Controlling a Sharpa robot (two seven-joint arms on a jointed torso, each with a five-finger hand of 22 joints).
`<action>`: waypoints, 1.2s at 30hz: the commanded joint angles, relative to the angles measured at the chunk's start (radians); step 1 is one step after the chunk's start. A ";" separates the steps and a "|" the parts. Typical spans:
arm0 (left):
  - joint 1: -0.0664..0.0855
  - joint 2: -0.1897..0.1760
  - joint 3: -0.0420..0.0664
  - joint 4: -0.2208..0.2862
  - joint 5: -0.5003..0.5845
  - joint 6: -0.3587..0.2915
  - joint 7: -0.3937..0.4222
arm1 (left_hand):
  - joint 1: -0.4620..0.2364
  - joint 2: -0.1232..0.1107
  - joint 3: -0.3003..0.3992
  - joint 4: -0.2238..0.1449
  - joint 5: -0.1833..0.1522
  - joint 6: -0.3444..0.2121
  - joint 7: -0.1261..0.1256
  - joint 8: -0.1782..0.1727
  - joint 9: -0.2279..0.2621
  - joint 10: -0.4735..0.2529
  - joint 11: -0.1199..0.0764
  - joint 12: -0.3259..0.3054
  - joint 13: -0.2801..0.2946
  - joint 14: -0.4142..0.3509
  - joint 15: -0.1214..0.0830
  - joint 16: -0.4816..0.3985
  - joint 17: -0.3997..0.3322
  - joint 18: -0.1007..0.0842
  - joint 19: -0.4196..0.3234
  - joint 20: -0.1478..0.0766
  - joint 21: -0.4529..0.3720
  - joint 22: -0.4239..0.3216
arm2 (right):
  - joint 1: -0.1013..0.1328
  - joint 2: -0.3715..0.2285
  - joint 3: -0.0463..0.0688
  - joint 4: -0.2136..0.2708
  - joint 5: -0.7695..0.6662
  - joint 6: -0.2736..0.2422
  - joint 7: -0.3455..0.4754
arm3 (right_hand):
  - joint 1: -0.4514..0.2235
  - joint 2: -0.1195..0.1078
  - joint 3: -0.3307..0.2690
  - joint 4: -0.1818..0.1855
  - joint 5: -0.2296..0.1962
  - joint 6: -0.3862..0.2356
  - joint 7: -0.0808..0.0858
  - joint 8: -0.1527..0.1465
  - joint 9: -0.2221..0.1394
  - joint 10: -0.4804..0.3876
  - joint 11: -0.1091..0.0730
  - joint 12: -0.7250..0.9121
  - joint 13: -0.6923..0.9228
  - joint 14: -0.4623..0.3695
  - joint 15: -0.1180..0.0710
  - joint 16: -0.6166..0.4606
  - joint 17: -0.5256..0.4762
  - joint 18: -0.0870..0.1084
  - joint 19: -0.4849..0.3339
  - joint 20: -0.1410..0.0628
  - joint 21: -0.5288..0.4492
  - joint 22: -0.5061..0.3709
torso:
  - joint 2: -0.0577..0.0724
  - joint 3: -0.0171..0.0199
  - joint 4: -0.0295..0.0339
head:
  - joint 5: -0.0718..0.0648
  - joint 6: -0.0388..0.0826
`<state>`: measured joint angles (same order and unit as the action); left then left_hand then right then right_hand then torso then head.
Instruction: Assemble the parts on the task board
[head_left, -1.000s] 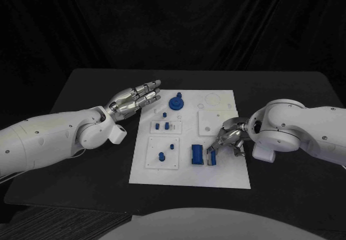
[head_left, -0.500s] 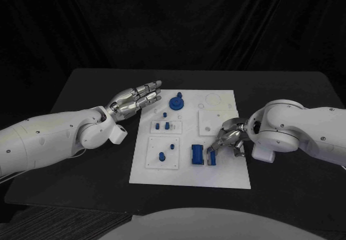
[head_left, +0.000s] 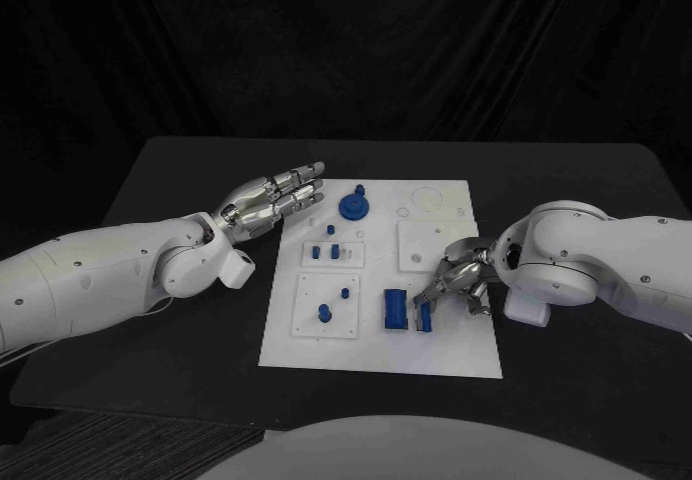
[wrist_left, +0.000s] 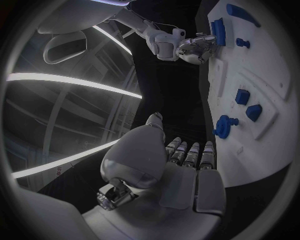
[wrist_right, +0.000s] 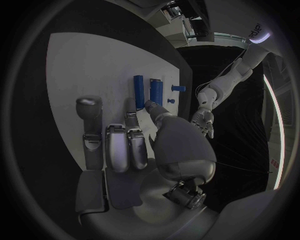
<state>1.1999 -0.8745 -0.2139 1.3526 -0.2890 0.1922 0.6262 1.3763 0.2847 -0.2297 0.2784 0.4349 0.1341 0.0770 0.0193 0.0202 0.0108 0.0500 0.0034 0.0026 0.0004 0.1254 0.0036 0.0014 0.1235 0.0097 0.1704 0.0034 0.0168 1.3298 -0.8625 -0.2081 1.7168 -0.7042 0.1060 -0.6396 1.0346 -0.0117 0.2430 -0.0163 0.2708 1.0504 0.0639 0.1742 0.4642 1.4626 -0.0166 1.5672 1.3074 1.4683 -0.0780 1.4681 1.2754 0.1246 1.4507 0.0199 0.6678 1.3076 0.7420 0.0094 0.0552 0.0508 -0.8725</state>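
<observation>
On the desk (head_left: 173, 180), seen from the head camera, the white board (head_left: 378, 350) lies in the middle, with your right hand (head_left: 459, 275) low over its right edge. Its fingers come down on a narrow blue block (head_left: 424, 317) standing just beside a wider blue block (head_left: 394, 308). You cannot tell from here whether the narrow one is pinched or only touched. Your left hand (head_left: 271, 198) hovers flat at the board's far left corner, fingers straight, side by side, holding nothing, near a round blue knob (head_left: 352, 207).

From the left wrist, that open palm (wrist_left: 181, 165) sits beside the board (wrist_left: 275, 125), knob (wrist_left: 223, 125) just ahead, clear of the work. Leave it there.

From the right wrist, a fingertip (wrist_right: 151, 105) presses the end of one block (wrist_right: 138, 91), the second block (wrist_right: 156, 90) alongside; the other fingers curl down. Judging by this, you are seating or nudging the narrow block. Push along its length, gently, and keep off its neighbour.
</observation>
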 joint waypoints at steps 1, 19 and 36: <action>-0.002 0.002 0.001 0.001 0.000 0.015 0.009 | 0.010 -0.003 0.005 -0.001 0.006 0.002 0.006 0.004 0.001 0.000 0.004 0.000 0.001 0.000 0.006 -0.004 -0.001 -0.006 -0.002 0.006 0.004 0.001 | -0.004 0.002 0.000 0.001 -0.003 0.008 -0.014 | -0.011 -0.002 -0.008 0.007 -0.021 -0.008 -0.001 -0.002 -0.002 0.108 0.002 0.004 0.263 0.053 -0.004 -0.007 -0.003 0.013 0.004 0.005 -0.009 0.041 | 0.000 0.0001 0.0004 | -0.001 0.000; -0.003 0.001 0.001 0.001 0.000 0.021 0.003 | 0.014 -0.002 0.007 -0.002 0.009 0.002 0.006 0.003 0.001 -0.001 0.005 0.000 0.001 0.000 0.008 -0.004 -0.001 -0.007 -0.002 0.008 0.004 0.001 | -0.004 -0.002 0.000 0.000 -0.005 -0.009 -0.010 | -0.083 -0.001 -0.073 0.074 -0.137 -0.008 0.000 -0.004 -0.007 0.108 0.004 0.004 0.263 0.050 -0.002 -0.012 -0.016 0.017 0.002 0.007 -0.038 0.034 | 0.001 0.0002 -0.0001 | 0.002 0.000; -0.004 -0.011 0.001 0.006 0.000 0.023 -0.002 | 0.020 -0.002 0.011 -0.006 0.012 0.006 0.008 0.004 0.002 0.002 0.008 0.001 0.002 0.000 0.011 -0.004 -0.001 -0.009 0.000 0.010 0.006 0.005 | 0.024 -0.141 0.000 0.121 -0.068 -0.092 0.186 | 0.006 -0.014 -0.107 0.032 -0.070 -0.020 -0.035 0.194 0.178 0.108 -0.027 0.004 0.263 0.057 -0.027 0.003 0.025 0.019 0.003 -0.012 -0.051 0.034 | 0.001 0.0020 -0.0010 | 0.012 0.000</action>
<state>1.1972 -0.8859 -0.2139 1.3552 -0.2891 0.2029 0.6164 1.3889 0.2810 -0.2242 0.2730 0.4427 0.1376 0.0806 0.0193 0.0207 0.0107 0.0500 0.0034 0.0036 0.0004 0.1325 0.0036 0.0009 0.1236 0.0097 0.1703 0.0034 0.0206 1.3510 -0.9915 -0.2079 1.8209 -0.7143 0.0613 -0.5767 1.0257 -0.0247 0.1352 0.0244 0.1936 1.0360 0.0290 0.3546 0.6291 1.4664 -0.0396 1.5672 1.3073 1.4656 -0.0992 1.4688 1.2949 0.1246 1.4551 0.0134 0.6197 1.3074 0.7425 0.0107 0.0549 0.0636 -0.8725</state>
